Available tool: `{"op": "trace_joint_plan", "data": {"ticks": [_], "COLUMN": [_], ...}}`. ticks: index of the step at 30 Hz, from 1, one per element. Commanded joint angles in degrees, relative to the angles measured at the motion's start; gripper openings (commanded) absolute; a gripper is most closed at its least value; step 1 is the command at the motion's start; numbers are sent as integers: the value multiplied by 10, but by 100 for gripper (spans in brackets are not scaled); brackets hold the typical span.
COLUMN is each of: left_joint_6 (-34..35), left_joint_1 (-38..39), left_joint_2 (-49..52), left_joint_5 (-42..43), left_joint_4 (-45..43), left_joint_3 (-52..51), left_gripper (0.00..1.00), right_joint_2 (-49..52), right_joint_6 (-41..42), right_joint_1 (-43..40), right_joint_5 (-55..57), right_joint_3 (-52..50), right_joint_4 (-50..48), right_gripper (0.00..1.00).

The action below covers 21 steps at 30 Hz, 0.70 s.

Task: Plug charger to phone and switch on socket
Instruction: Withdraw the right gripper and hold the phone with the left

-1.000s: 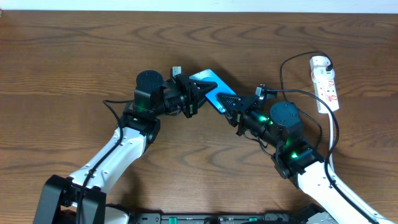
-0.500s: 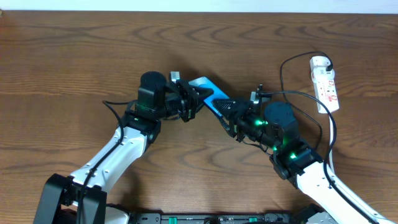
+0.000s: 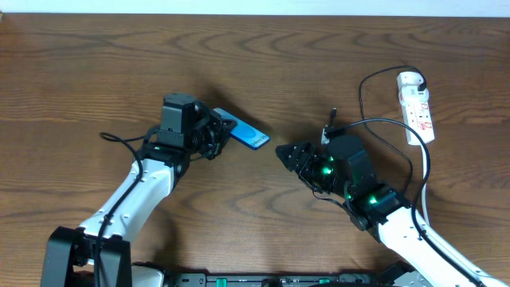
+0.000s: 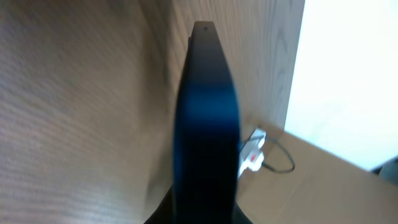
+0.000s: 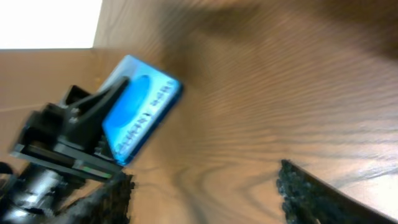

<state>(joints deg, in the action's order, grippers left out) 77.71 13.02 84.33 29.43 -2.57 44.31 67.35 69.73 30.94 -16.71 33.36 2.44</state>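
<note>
The left gripper's [image 3: 215, 134] jaws clamp the phone [image 3: 245, 134], tilted on edge, left of the bench's [image 3: 80, 64] centre; the right gripper [image 3: 285, 151] sits near the phone's free end, jaws apart and empty. The socket [image 3: 418, 108] lies far right, well apart.

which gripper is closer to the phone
Left. The left gripper is clamped on one end of the phone. The right gripper sits open off the phone's other end, not touching it.
</note>
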Motion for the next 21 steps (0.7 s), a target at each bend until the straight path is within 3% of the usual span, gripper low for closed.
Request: {"op": "trace_joint_plan", "data": {"ticks": [1, 2, 5, 7, 9, 11, 13, 16, 21], "left_joint_6": [20, 37, 72, 77, 69, 36, 35, 36, 36], "left_joint_1": [-4, -4, -4, -4, -5, -5, -5, -5, -4], "left_joint_2": [18, 28, 74, 115, 138, 160, 160, 160, 160], "left_joint_5": [-13, -3, 43, 100, 152, 237, 278, 341, 396], "left_joint_4": [-45, -74, -181, -210, -210, -209, -219, -277, -303], "left_joint_3": [0, 0, 3, 11, 12, 12, 12, 12, 12], "left_gripper": [7, 8, 7, 7, 7, 7, 7, 8, 8], "right_joint_2": [-7, -7, -7, -7, -7, -7, -7, 5, 129], "right_joint_6": [-13, -13, -13, -13, -29, -125, -189, -212, -250], "right_joint_1": [-1, -1, -1, -2, -2, -25, -57, -104, -151], "right_joint_5": [63, 81, 143, 203, 261, 277, 274, 277, 252], "right_joint_3": [9, 9, 9, 9, 9, 20, 51, 94, 201], "right_joint_4": [36, 59, 137, 167, 169, 140, 162, 200, 277], "right_gripper": [92, 99, 99, 91, 75, 67, 67, 64, 61]}}
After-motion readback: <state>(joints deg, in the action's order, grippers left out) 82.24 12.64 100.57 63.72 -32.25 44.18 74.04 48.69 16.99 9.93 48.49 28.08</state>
